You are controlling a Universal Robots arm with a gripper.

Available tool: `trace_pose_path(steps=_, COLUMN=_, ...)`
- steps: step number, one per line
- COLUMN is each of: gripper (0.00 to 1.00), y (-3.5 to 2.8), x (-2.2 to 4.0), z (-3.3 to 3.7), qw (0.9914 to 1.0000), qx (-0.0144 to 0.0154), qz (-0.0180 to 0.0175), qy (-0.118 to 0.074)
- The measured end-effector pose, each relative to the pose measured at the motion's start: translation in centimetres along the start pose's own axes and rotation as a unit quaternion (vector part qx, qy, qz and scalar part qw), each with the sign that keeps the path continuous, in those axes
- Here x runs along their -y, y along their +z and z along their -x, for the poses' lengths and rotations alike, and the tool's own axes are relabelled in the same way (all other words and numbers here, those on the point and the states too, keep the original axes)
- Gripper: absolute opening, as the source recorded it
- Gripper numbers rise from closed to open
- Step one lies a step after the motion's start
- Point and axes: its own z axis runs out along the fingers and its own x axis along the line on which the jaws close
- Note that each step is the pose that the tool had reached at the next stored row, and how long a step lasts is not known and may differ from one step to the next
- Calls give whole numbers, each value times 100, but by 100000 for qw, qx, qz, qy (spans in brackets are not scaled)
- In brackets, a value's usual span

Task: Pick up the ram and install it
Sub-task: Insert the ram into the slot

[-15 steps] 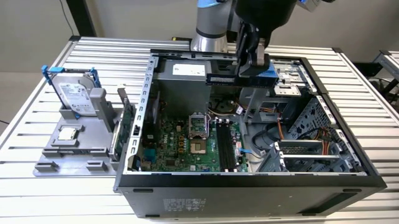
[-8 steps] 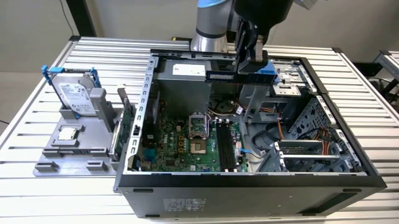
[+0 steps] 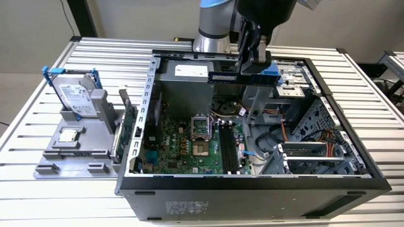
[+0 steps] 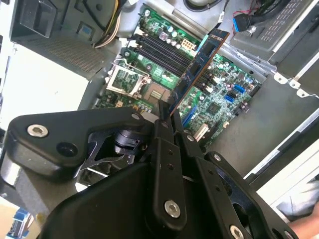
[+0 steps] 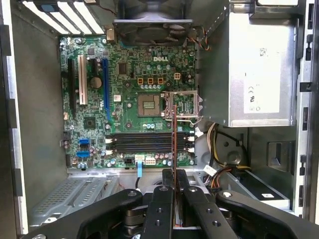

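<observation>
The ram (image 3: 243,78) is a thin dark stick, and my gripper (image 3: 252,64) is shut on it, holding it level above the back of the open computer case (image 3: 252,182). In the second wrist view the ram (image 4: 199,64) juts out from my gripper (image 4: 167,117) over the green motherboard (image 4: 219,107). In the first wrist view the ram (image 5: 174,134) appears edge-on between my fingers (image 5: 164,191), crossing above the black memory slots (image 5: 147,142). In the exterior view the slots (image 3: 228,149) lie well below the stick, on the motherboard (image 3: 183,146).
To the exterior view's left of the case, a grey holder (image 3: 73,156) carries a silver hard drive with blue rails (image 3: 75,97), a small chip (image 3: 67,136) and a green expansion card (image 3: 128,125). Inside the case are the power supply (image 5: 259,74), cables (image 5: 219,172) and a drive cage (image 3: 306,156).
</observation>
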Motion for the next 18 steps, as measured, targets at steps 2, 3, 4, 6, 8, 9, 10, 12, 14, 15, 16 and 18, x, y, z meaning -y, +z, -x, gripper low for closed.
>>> trace_pose_path(steps=2, gripper=0, y=0, x=0, z=0, qw=100000, qx=1, qz=1, qy=16)
trace_pose_path(steps=3, gripper=0, y=0, x=0, z=0, qw=100000, qx=-4, qz=0, qy=22)
trace_pose_path(steps=4, gripper=0, y=0, x=0, z=0, qw=100000, qx=1, qz=-1, qy=29)
trace_pose_path(steps=6, gripper=0, y=0, x=0, z=0, qw=100000, qx=1, qz=0, qy=44)
trace_pose_path(steps=8, gripper=0, y=0, x=0, z=0, qw=100000, qx=0, qz=-1, qy=56)
trace_pose_path(steps=9, gripper=0, y=0, x=0, z=0, qw=100000, qx=2, qz=-2, qy=65)
trace_pose_path(steps=10, gripper=0, y=0, x=0, z=0, qw=100000, qx=-4, qz=-1, qy=69)
trace_pose_path(steps=12, gripper=0, y=0, x=0, z=0, qw=100000, qx=-2, qz=-3, qy=86)
trace_pose_path(steps=14, gripper=0, y=0, x=0, z=0, qw=99999, qx=-4, qz=-19, qy=489)
trace_pose_path(steps=15, gripper=0, y=0, x=0, z=0, qw=99995, qx=3, qz=-39, qy=1024)
trace_pose_path(steps=16, gripper=0, y=0, x=0, z=0, qw=99986, qx=13, qz=-64, qy=1682)
trace_pose_path(steps=18, gripper=0, y=0, x=0, z=1, qw=99951, qx=24, qz=-121, qy=3132)
